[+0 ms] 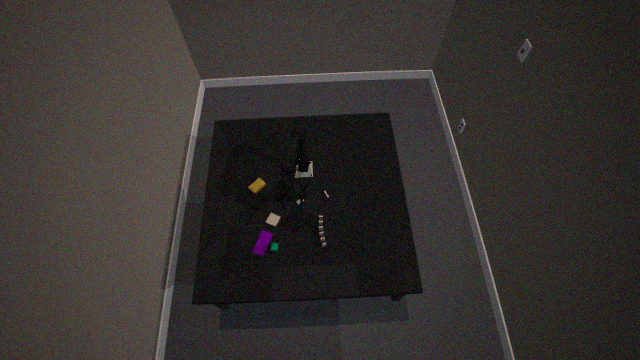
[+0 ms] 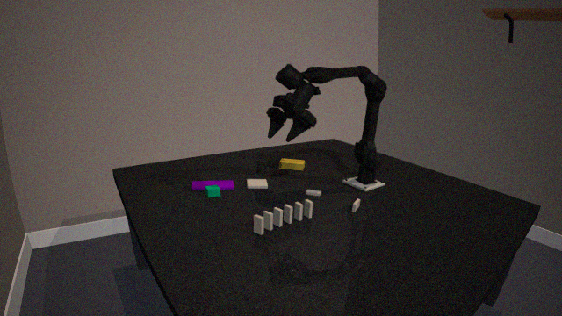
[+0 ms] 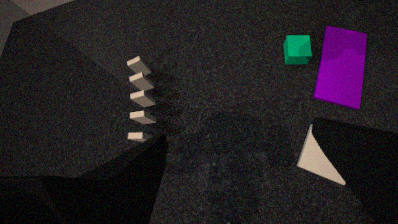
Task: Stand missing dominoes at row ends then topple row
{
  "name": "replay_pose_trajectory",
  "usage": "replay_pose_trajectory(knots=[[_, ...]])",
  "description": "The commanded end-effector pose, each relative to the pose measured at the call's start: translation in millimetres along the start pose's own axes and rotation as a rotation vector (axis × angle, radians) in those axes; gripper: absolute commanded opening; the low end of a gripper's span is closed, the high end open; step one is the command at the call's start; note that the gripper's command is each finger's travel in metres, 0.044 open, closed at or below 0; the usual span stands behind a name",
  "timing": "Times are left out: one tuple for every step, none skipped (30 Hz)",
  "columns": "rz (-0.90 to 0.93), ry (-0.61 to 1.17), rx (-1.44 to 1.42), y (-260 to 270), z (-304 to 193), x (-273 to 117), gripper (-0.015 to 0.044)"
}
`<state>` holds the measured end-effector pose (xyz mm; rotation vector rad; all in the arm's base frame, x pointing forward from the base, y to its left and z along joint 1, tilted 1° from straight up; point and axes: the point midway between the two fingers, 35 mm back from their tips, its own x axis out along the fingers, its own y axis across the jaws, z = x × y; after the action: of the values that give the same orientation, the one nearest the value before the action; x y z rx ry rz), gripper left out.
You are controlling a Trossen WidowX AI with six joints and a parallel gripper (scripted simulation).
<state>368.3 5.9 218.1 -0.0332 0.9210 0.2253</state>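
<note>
Hanging well above the tabletop (image 1: 370, 200) (image 2: 395, 246) (image 3: 225, 90) with jaws wide apart and nothing between them. Below, near the arm's base (image 1: 304, 174) (image 2: 365, 188), lying down and ungripped: one loose domino (image 1: 299, 201) (image 2: 313, 192), partly hidden from the top view, and a second loose domino (image 1: 326, 194) (image 2: 356, 204), well apart from the first. Farther out, standing upright in a gently curving line: the row of six dominoes (image 1: 321, 227) (image 2: 288, 213) (image 3: 142, 98). Off to the other side, left out of the job: a pale slab (image 1: 273, 219) (image 2: 256, 183) (image 3: 317, 162), a purple block (image 1: 262, 243) (image 2: 212, 183) (image 3: 341, 70) just beside a green cube (image 1: 274, 247) (image 2: 212, 191) (image 3: 298, 49), and a yellow block (image 1: 257, 185) (image 2: 291, 164). Probably still at the fetching stage, with no loose domino placed. Left to do: picking up both, standing each at matching spacing, releasing, then nudging only the end one to topple everything.
</note>
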Motion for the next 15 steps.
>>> replay_pose_trajectory(knots=[[-0.104, 0.299, 0.440, 2, -75, 25, 0.0440], [-0.130, 0.336, 0.503, 2, -85, 26, 0.0440], [-0.158, 0.372, 0.564, 3, -95, 27, 0.0440], [-0.190, 0.407, 0.625, 3, -105, 27, 0.0440], [-0.224, 0.441, 0.684, 4, -115, 27, 0.0440], [-0.261, 0.473, 0.742, 4, -125, 26, 0.0440], [-0.301, 0.504, 0.799, 4, -134, 25, 0.0440], [-0.340, 0.532, 0.851, 7, -142, 25, 0.0440], [-0.369, 0.550, 0.886, 9, -147, 25, 0.0440], [-0.379, 0.556, 0.898, 9, -149, 25, 0.0440], [-0.379, 0.556, 0.898, 9, -149, 25, 0.0440], [-0.379, 0.556, 0.898, 9, -149, 25, 0.0440], [-0.379, 0.556, 0.898, 9, -149, 25, 0.0440], [-0.379, 0.556, 0.898, 9, -149, 25, 0.0440], [-0.379, 0.556, 0.898, 9, -149, 25, 0.0440]])
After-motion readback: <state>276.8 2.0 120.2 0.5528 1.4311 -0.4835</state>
